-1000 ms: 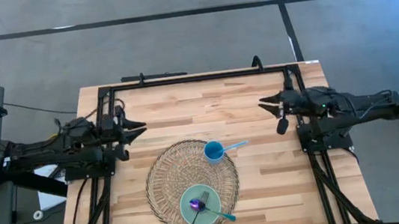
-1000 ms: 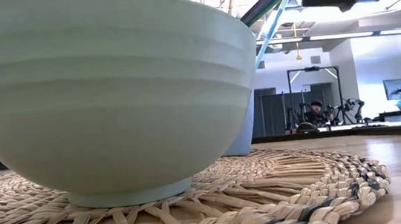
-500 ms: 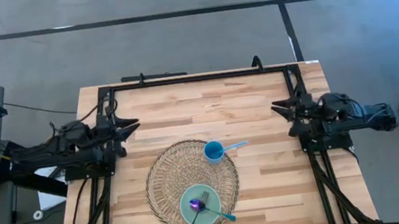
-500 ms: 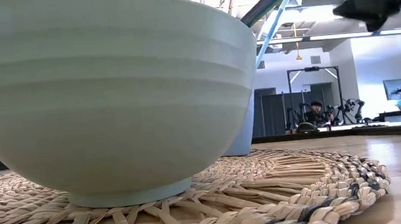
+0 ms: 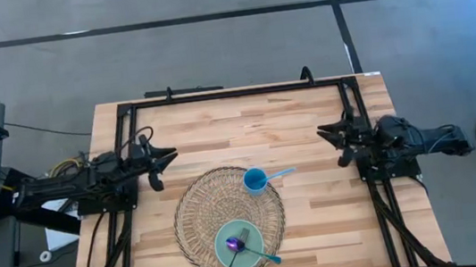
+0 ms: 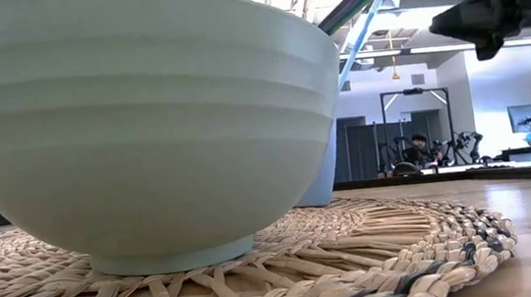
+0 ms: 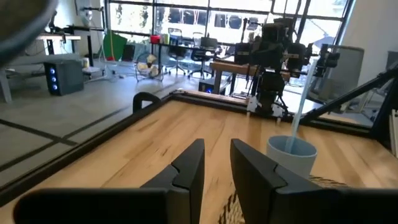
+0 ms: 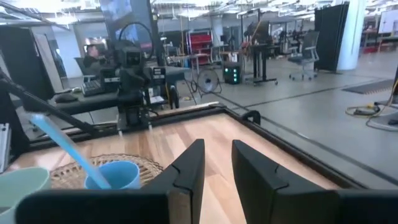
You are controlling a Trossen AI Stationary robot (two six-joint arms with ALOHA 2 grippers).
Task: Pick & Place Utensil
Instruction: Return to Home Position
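Observation:
A round woven mat [image 5: 230, 220] lies on the wooden table. On its near part stands a pale green bowl [image 5: 239, 244] [image 6: 144, 122] with a teal-handled purple spoon [image 5: 232, 242] and a dark-handled fork leaning in it. A blue cup [image 5: 255, 181] [image 7: 291, 152] [image 8: 118, 177] at the mat's far side holds a light blue utensil [image 5: 280, 174] that leans on its rim. My left gripper [image 5: 167, 157] [image 7: 217, 146] hovers left of the mat and my right gripper [image 5: 320, 130] [image 8: 217, 146] [image 6: 435, 24] right of it. Both are empty, with a narrow gap between the fingers.
A black frame [image 5: 233, 92] runs along the table's far, left and right edges. Bare wood lies between the mat and each gripper and across the table's far half [image 5: 237, 125]. A person sits in the room far behind the table [image 6: 419, 150].
My right arm has folded back toward the table's right edge, and its gripper has sunk lower. My left gripper has sunk lower too. The bowl, the cup and the utensils have stayed where they were.

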